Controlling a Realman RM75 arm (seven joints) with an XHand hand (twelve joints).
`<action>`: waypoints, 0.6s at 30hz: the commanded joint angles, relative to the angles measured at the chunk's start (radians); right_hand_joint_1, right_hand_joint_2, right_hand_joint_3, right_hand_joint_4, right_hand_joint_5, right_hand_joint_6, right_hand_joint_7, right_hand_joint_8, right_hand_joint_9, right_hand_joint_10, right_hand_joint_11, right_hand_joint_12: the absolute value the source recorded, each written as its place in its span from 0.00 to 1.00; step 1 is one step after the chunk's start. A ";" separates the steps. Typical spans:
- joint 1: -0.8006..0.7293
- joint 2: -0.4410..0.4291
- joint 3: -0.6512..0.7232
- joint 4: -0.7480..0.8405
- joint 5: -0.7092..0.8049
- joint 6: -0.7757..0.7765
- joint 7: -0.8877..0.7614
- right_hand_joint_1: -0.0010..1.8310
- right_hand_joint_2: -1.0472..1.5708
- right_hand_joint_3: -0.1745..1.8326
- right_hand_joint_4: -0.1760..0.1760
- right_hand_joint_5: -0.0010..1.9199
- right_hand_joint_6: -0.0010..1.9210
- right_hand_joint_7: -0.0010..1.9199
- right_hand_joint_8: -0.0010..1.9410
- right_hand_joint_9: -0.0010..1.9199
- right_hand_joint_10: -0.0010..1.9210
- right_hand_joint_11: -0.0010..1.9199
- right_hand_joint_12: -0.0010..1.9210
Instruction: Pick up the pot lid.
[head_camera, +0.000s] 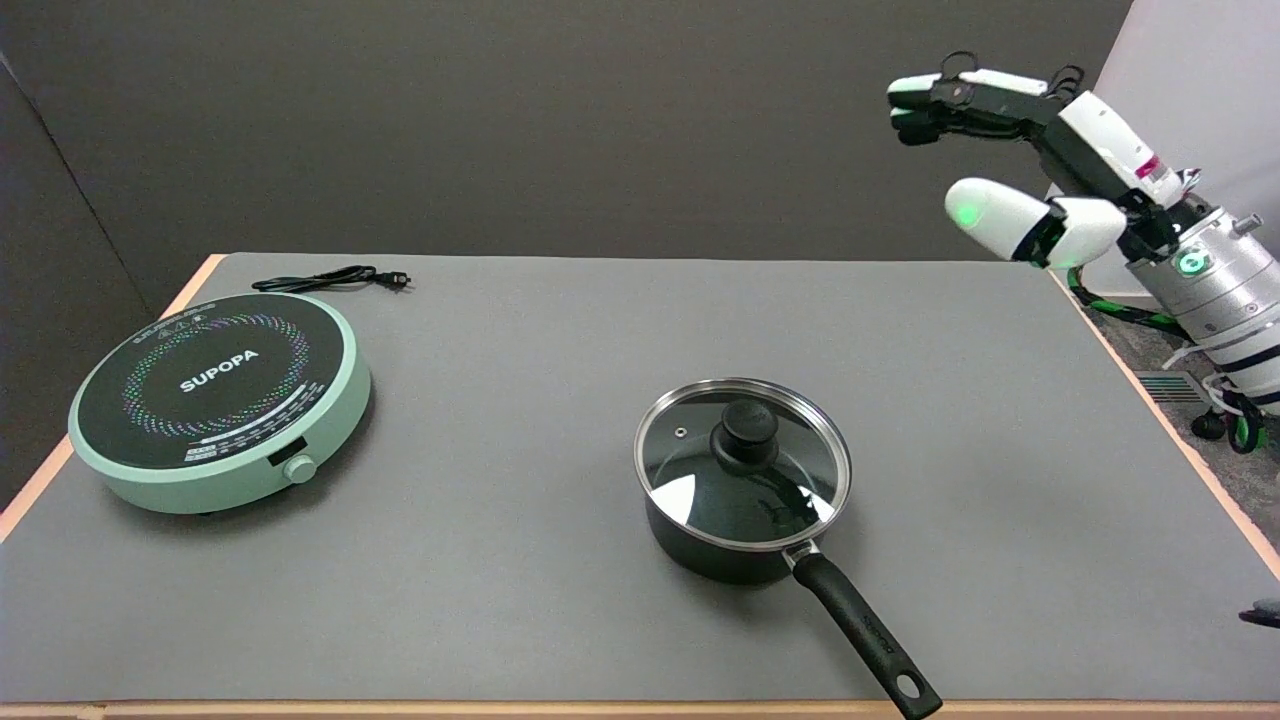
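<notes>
We read one word clearly: "SUPOPA", in white capitals on the black glass top of the green induction cooker (220, 400) at the left of the frame. Small white markings run along the near edge of that top, above the knob, but we cannot make them out. A line of raised lettering sits on the pot handle (865, 635) at the lower right, too small for us to read.

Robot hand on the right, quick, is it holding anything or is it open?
Right hand: open, fingers apart, holding nothing, up in the air away from the pot lid.
</notes>
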 joint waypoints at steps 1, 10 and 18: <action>-0.019 0.110 -0.075 0.004 -0.081 -0.029 -0.011 0.26 0.60 0.53 1.00 0.28 0.13 0.34 0.11 0.34 0.20 0.22 0.38; 0.044 0.221 -0.215 0.007 -0.081 -0.029 -0.016 0.28 0.59 0.54 0.97 0.27 0.12 0.33 0.10 0.33 0.20 0.22 0.38; 0.007 0.275 -0.213 0.002 -0.081 -0.045 -0.128 0.32 0.59 0.55 0.96 0.26 0.12 0.32 0.10 0.33 0.20 0.22 0.38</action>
